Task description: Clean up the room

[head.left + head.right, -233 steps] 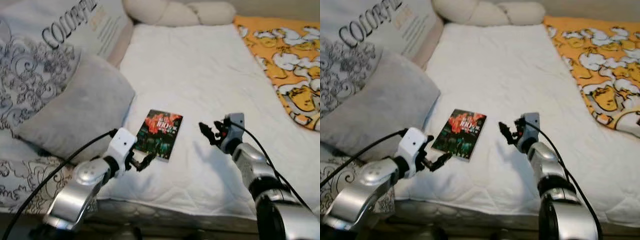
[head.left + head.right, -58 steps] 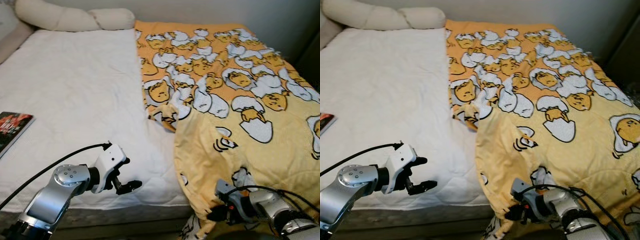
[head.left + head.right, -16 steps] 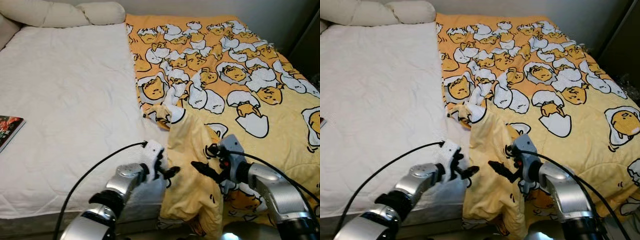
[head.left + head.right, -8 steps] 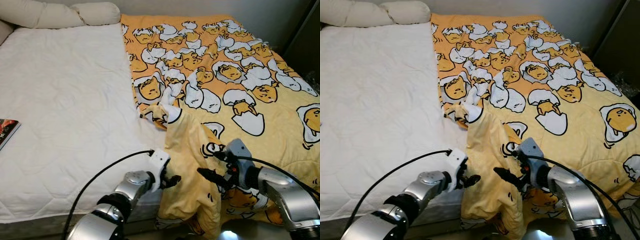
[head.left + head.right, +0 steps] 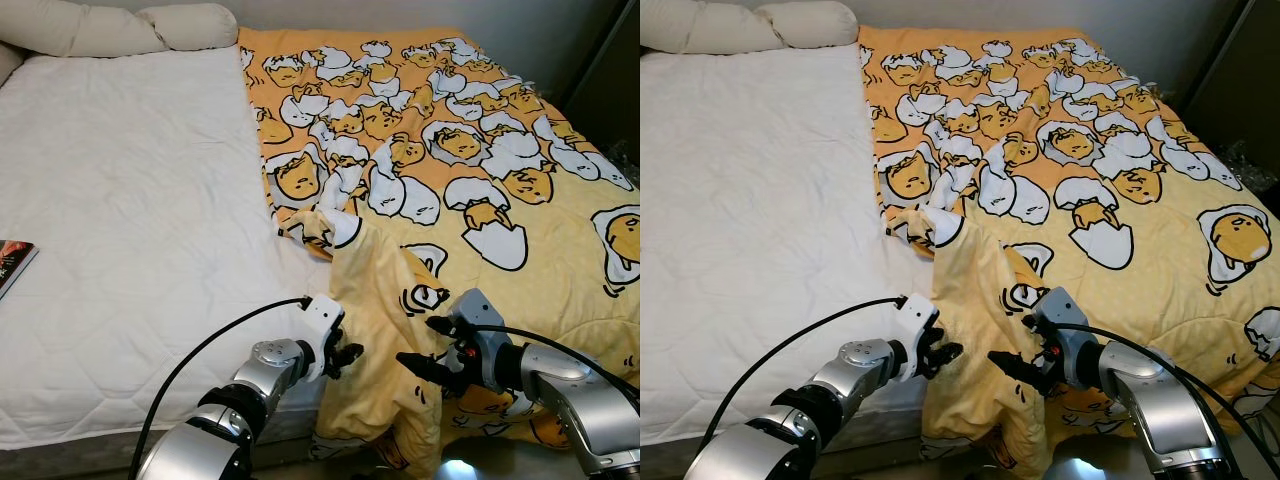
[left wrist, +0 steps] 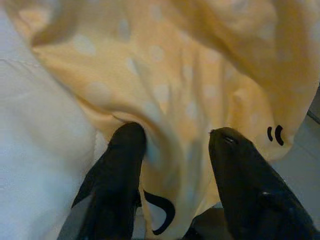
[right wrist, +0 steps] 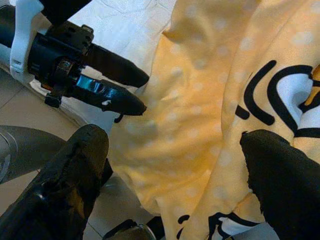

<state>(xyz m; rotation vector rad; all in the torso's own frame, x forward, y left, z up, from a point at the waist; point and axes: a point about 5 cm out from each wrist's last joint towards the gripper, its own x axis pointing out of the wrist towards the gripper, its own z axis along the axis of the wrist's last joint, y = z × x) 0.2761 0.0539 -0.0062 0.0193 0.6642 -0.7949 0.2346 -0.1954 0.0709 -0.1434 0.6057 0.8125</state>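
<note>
Bunched fold of the yellow blanket (image 5: 385,330) hangs over the front edge of the bed (image 5: 130,250), nearest the robot. Left gripper (image 5: 345,357) sits at the fold's left side, fingers (image 6: 122,150) parted, with yellow cloth bulging into the gap between them; left finger touching the cloth where it meets the white sheet. Cannot tell if it actually pinches anything. Right gripper (image 5: 425,350) is at the fold's right side, just beside the left one, fingers (image 7: 80,160) spread wide and apart, cloth lying in front of them, nothing clamped. In the right wrist view the left gripper's black fingers (image 7: 110,85) point into the same fold from across it.

Beyond the fold, the blanket spreads flat over the right half of the bed, orange with egg cartoon print, its left edge crumpled where it meets the white sheet. Left of the blanket the white quilted sheet is bare. A book (image 5: 12,262) lies on the white sheet at the left edge of my view, well apart from the fold. Cream pillows (image 5: 130,28) lie along the head of the bed, farthest back.
</note>
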